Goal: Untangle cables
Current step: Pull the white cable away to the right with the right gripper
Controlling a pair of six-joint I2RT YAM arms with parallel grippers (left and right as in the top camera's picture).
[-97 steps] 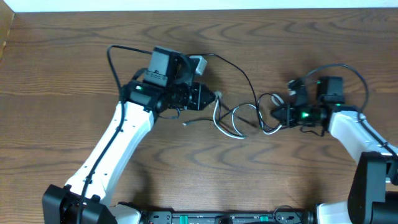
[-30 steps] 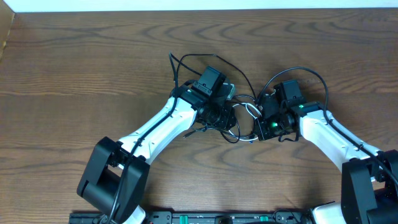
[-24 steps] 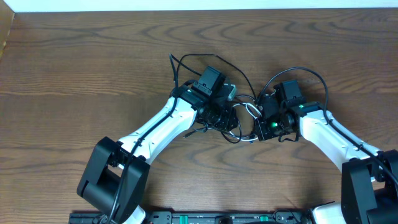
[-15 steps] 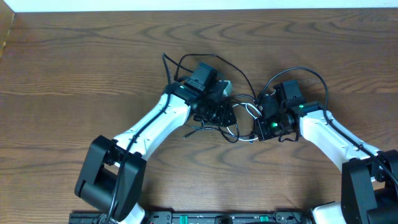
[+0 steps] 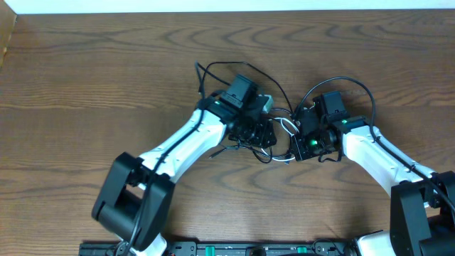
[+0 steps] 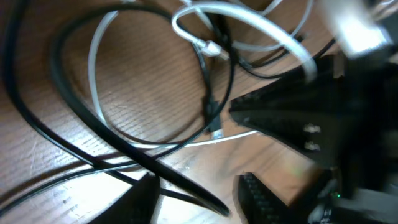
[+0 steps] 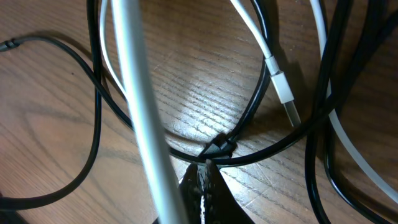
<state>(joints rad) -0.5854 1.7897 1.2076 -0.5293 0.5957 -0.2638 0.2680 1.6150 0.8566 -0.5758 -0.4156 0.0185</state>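
Note:
The cables (image 5: 283, 126), thin black cords and one white one, lie tangled at mid-table between my two grippers. My left gripper (image 5: 264, 134) is open over the tangle. In the left wrist view a black cable (image 6: 180, 180) runs across the gap between its fingers (image 6: 202, 202), and the white cable (image 6: 261, 28) loops beyond. My right gripper (image 5: 293, 146) is shut on a black cable (image 7: 249, 118) where it crosses another, with its fingertips (image 7: 206, 171) pinched together. The white cable's plug (image 7: 283, 87) lies just ahead, and a blurred white strand (image 7: 137, 93) hangs close to the lens.
The brown wooden table (image 5: 85, 78) stretches out on all sides. A thin black cable loop (image 5: 274, 80) runs behind the left wrist. The thicker black arm wire (image 5: 355, 85) arcs over the right wrist. A pale wall strip borders the far edge.
Over three seconds both arms came together at the tangle, bunching the cables. In the last half second the left wrist shifted slightly right and down. The right arm stayed still.

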